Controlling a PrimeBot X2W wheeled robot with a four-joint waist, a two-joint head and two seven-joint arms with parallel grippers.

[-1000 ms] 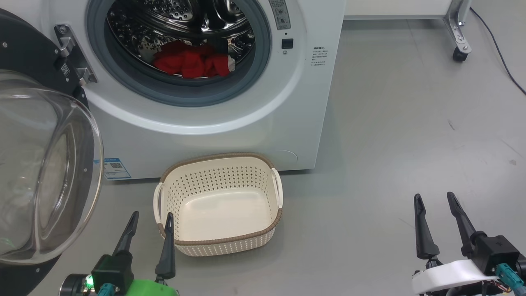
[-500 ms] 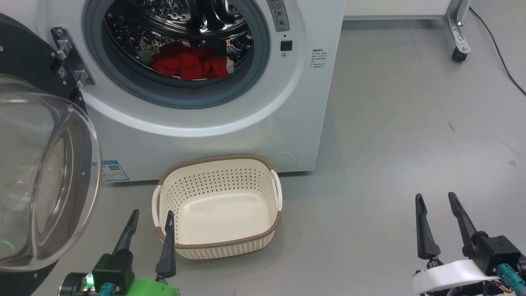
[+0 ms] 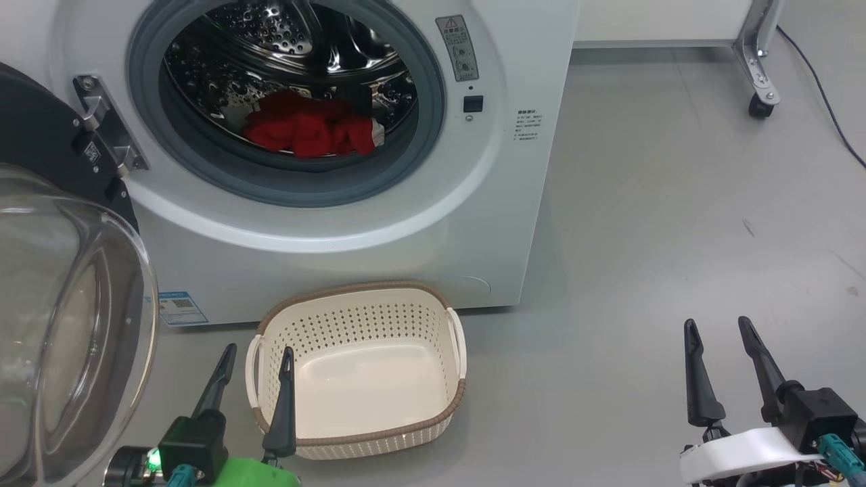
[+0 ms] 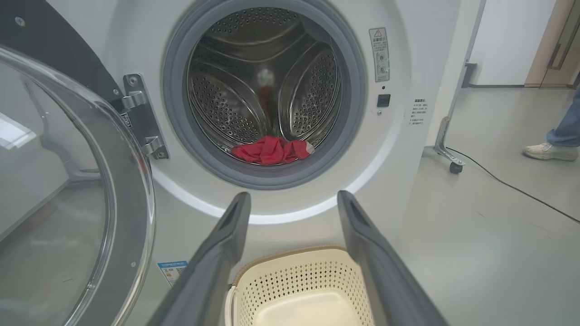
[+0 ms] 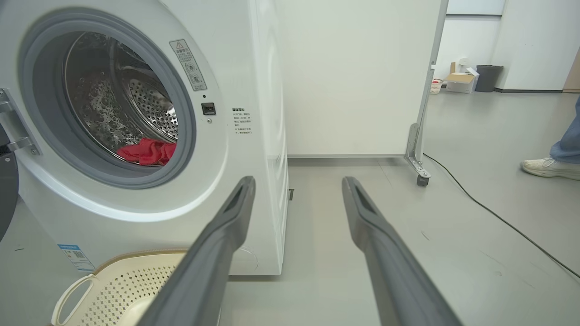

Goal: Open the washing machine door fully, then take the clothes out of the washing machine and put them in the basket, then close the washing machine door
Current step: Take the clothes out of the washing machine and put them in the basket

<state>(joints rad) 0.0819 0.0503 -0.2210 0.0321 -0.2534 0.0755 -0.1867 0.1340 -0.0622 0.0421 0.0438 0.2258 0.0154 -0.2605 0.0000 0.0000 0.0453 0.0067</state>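
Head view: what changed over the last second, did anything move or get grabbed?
The camera moved: the whole scene slid slightly down the picture. Nothing was grabbed or released. The left gripper and right gripper stay open and empty, the clothes stay in the washing machine, the basket stays empty, the door stays open.

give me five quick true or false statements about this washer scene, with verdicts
1. The washing machine door stands swung open. True.
2. The clothes lie inside the washing machine. True.
3. The basket holds a red garment. False: it is empty.
4. The left gripper is shut on fabric. False: it is open and holds nothing.
5. A person's shoe rests on the floor to the right in the right wrist view. True.
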